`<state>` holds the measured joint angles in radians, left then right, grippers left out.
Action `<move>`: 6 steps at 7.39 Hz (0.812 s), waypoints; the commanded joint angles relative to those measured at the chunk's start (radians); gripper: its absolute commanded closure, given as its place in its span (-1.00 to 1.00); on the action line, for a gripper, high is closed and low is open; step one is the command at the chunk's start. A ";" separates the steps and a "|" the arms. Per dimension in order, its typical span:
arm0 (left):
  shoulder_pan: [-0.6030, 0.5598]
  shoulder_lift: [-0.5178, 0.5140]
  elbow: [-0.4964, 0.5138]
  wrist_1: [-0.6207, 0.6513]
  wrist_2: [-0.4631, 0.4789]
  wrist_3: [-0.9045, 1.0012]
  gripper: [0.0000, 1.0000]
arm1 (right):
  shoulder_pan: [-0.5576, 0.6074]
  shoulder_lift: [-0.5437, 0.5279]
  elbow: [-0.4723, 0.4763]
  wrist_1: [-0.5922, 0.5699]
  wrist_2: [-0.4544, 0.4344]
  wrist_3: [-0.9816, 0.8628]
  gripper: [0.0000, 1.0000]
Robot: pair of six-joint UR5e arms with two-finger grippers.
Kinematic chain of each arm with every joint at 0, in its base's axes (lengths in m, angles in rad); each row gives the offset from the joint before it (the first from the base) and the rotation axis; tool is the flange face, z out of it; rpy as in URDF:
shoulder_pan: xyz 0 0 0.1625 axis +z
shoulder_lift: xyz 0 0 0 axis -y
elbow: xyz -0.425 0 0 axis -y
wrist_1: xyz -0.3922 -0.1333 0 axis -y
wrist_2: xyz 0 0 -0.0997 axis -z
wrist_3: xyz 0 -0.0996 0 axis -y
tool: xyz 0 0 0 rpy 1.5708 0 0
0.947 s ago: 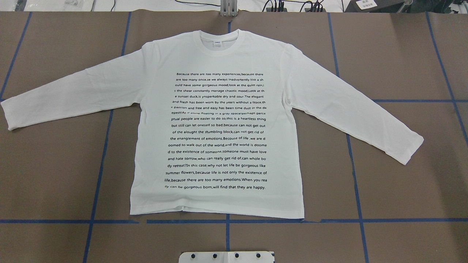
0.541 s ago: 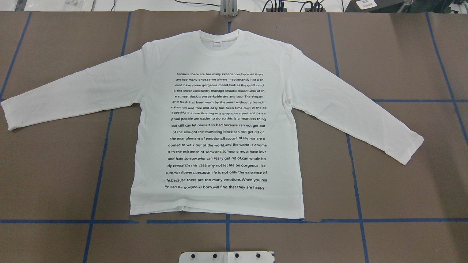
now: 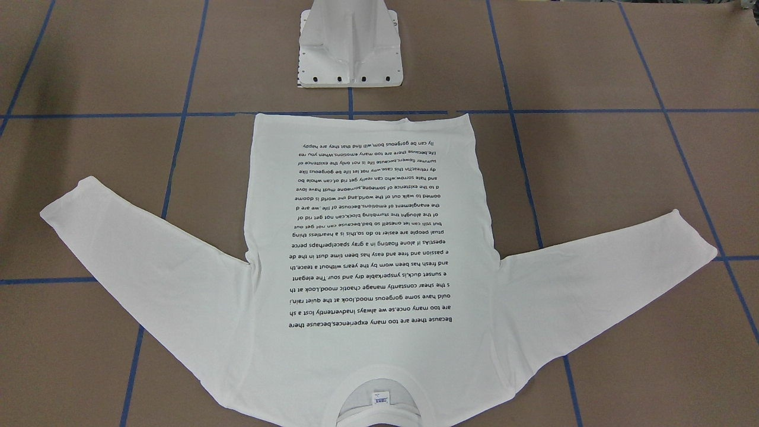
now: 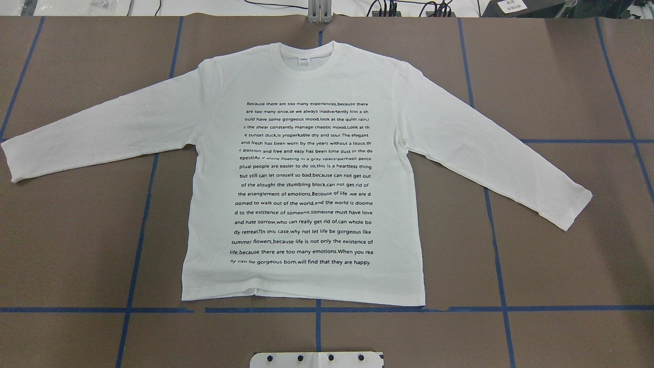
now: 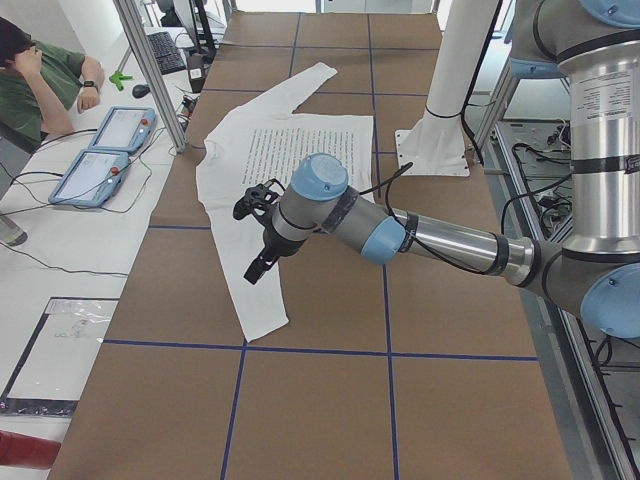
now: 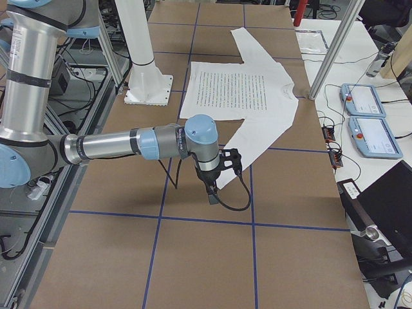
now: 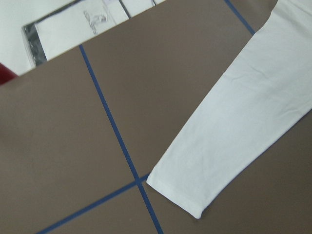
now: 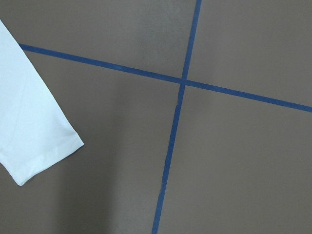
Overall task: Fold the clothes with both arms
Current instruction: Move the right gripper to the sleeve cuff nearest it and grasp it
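The white long-sleeved shirt lies flat on the brown table with its printed text up, its collar on the far side and both sleeves spread out. My left gripper shows only in the exterior left view, above the left sleeve; it is open. My right gripper shows only in the exterior right view, by the right sleeve cuff; it is open. The left wrist view shows a sleeve end, the right wrist view a cuff.
The white pedestal base stands just on the near side of the shirt's hem. Blue tape lines cross the brown table. An operator and teach pendants are at the table's far side, past an aluminium post.
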<state>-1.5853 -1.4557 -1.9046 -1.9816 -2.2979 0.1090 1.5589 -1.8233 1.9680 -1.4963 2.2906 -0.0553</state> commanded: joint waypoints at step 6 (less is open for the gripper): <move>-0.002 -0.005 0.019 -0.025 -0.005 0.008 -1.00 | -0.449 -0.034 -0.352 1.015 -0.222 0.964 -0.98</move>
<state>-1.5876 -1.4613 -1.8840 -2.0064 -2.3024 0.1155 1.2351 -1.8557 1.6896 -0.6650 2.1951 0.7230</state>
